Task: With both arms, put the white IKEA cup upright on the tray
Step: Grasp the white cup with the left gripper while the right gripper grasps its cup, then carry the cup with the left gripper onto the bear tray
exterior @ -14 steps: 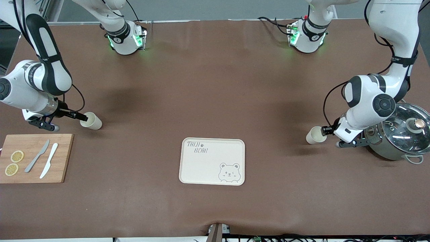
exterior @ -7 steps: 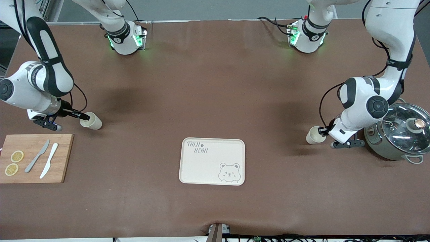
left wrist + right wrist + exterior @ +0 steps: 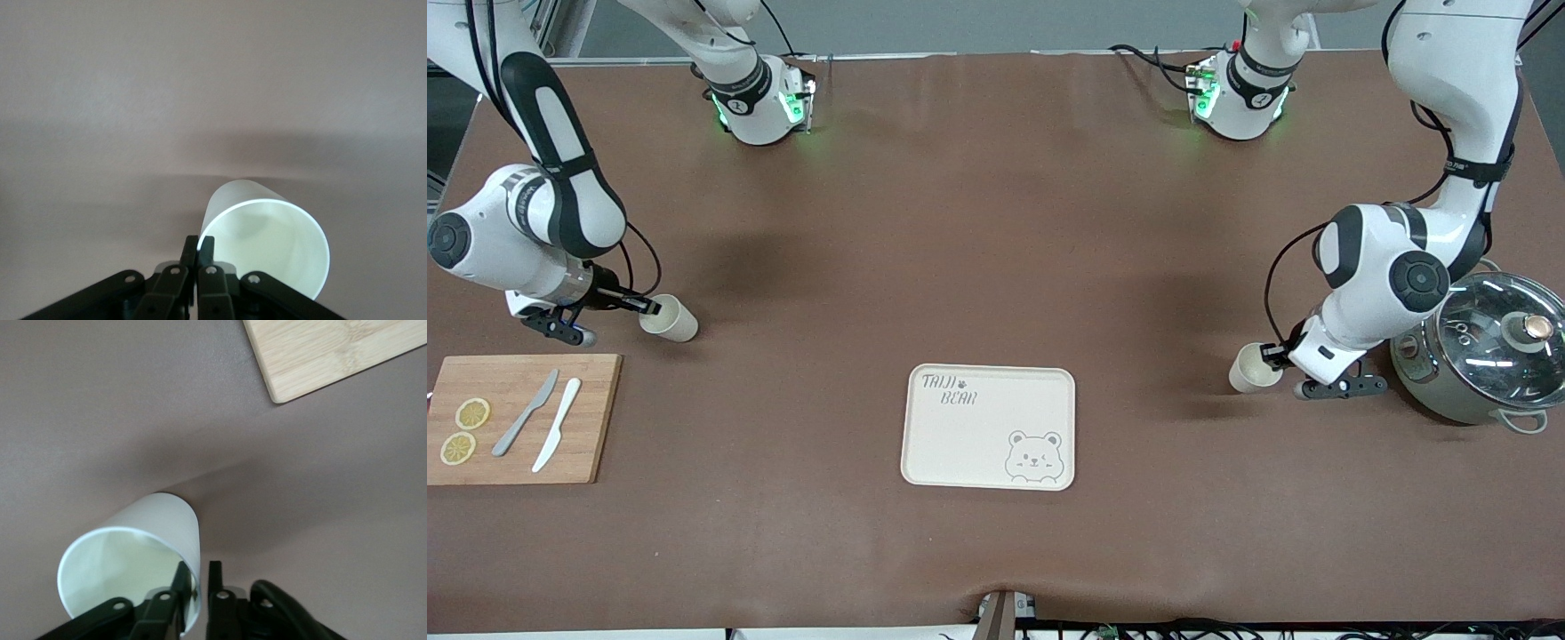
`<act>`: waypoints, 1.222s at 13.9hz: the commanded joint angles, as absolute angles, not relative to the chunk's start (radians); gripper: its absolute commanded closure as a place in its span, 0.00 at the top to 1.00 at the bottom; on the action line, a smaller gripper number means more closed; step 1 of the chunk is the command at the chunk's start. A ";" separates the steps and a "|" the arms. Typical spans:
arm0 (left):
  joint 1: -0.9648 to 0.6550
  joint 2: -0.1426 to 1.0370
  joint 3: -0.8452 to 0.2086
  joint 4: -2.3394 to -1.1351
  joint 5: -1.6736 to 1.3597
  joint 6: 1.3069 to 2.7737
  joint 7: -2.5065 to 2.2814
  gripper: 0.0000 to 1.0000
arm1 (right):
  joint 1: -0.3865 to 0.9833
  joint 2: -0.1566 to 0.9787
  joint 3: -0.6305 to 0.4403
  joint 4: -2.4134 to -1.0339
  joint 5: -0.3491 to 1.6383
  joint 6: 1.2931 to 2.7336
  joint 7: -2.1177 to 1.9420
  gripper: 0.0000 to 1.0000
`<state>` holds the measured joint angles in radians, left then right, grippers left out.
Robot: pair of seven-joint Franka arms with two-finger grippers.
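Two white cups stand upright on the brown table. One cup (image 3: pixel 1249 369) (image 3: pixel 267 240) is beside the pot at the left arm's end. My left gripper (image 3: pixel 1270 357) (image 3: pixel 199 245) is shut on its rim, one finger inside the mouth and one outside. The other cup (image 3: pixel 669 318) (image 3: pixel 163 523) stands at the right arm's end, farther from the front camera than the cutting board. My right gripper (image 3: pixel 649 308) (image 3: pixel 198 568) is closing on its rim wall. The cream bear tray (image 3: pixel 943 444) lies bare at mid-table, nearer the front camera than both cups.
A steel pot with a glass lid (image 3: pixel 1485 364) stands close beside the left wrist. A bamboo cutting board (image 3: pixel 596 427) (image 3: pixel 333 353) holds two knives (image 3: pixel 543 422) and two lemon slices (image 3: pixel 464 431), just nearer the front camera than the right gripper.
The right gripper's fingers are closing on its cup's rim. The left gripper has shut and carried its cup a little nearer the front camera, toward the tray.
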<state>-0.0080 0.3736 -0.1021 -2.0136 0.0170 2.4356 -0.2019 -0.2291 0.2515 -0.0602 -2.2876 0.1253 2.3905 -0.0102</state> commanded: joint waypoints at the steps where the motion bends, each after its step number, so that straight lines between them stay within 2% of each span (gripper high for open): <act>1: -0.075 0.371 -0.103 -1.956 0.000 2.427 -0.316 0.00 | -0.247 0.238 -0.046 -2.301 0.147 2.399 -0.017 0.00; 4: -0.155 0.377 -0.103 -1.879 0.000 2.412 -0.438 0.00 | -0.239 0.230 -0.045 -2.269 0.147 2.360 -0.017 0.00; 8: -0.259 0.481 -0.101 -1.693 0.003 2.326 -0.681 0.00 | -0.249 0.232 -0.048 -2.070 0.141 2.039 -0.029 0.00; 12: -0.368 0.609 -0.101 -1.507 0.005 2.299 -0.930 0.00 | -0.247 0.229 -0.048 -1.929 0.127 1.852 -0.035 0.00; 14: -0.417 0.684 -0.095 -1.418 0.009 2.298 -1.012 0.00 | -0.241 0.229 -0.048 -1.892 0.101 1.835 -0.032 0.00; 17: -0.451 0.738 -0.087 -1.376 0.011 2.298 -1.049 0.00 | -0.226 0.230 -0.040 -1.827 0.100 1.815 -0.025 0.00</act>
<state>-0.4359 0.6870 -0.1018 -1.4511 0.0168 2.3267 -1.0314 -0.2283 0.2305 -0.0542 -1.8770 0.1147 1.8500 -0.0260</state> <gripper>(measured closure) 0.974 0.969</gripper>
